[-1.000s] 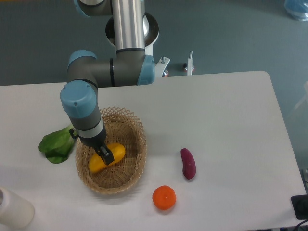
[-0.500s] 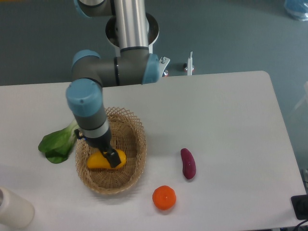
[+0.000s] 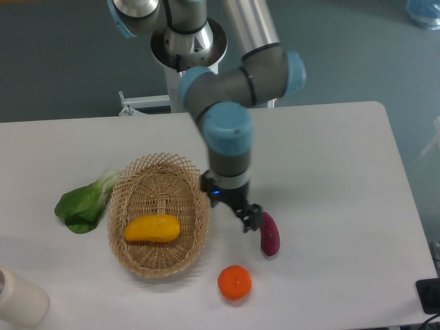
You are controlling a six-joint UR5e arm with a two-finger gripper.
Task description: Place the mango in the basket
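The yellow-orange mango (image 3: 152, 228) lies on its side inside the oval tan wicker basket (image 3: 194, 180) at the left of the table. My gripper (image 3: 249, 219) is to the right of the basket, outside its rim and just left of the purple sweet potato. It is empty, and its dark fingers (image 3: 254, 218) look parted. The wrist hides part of them.
A dark purple sweet potato (image 3: 269, 235) lies right beside the gripper. A round orange (image 3: 234, 282) sits near the front edge. A green leafy vegetable (image 3: 84, 203) lies left of the basket. A white cylinder (image 3: 19, 298) stands at the front left corner.
The gripper has let go of the mango, which now rests in the basket. The arm has swung right, out of the basket, to beside the sweet potato.
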